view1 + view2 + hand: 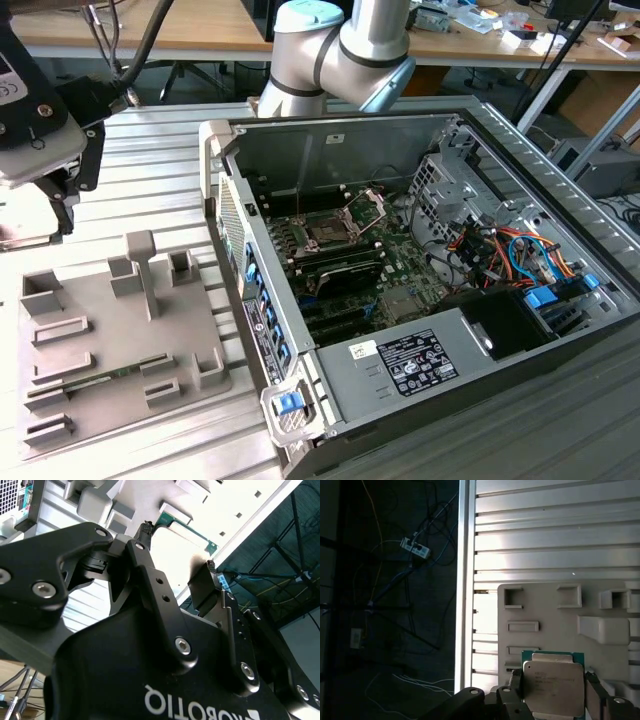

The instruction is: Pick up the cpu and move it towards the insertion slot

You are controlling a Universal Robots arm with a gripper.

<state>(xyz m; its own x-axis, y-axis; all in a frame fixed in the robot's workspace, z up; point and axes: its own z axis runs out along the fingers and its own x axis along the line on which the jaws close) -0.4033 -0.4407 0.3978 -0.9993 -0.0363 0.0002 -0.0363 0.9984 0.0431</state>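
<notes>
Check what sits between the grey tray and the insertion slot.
The computer case's wall with blue tabs stands between the grey tray and the insertion slot, in the exterior view.

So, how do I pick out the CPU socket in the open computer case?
Look inside the open grey metal computer case, at the green motherboard. Toward the case's far wall sits the insertion slot, a dark square socket in a silver metal frame. The long narrow black memory slots beside it are strips, not squares.
</notes>
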